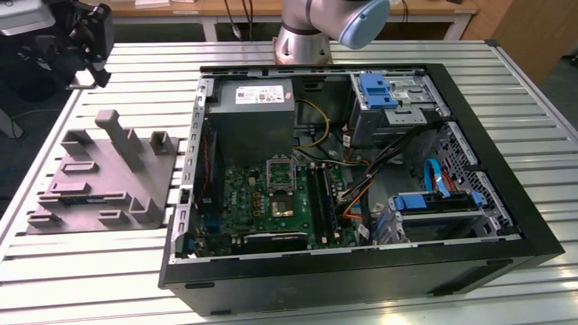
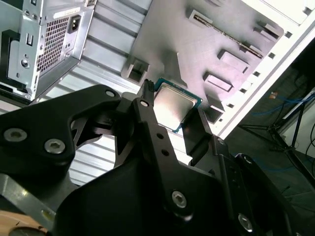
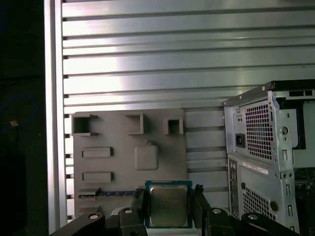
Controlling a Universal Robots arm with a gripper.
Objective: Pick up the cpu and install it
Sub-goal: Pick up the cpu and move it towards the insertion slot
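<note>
Right, I'm seeing the big open black metal computer case (image 1: 361, 277) off to one side of the jaws and the grey moulded plastic tray (image 3: 113, 140) spread out beyond them. My black gripper (image 3: 169, 193) is clamped on the small silvery square cpu (image 3: 168, 205), pinched edge to edge between the jaws.
</note>
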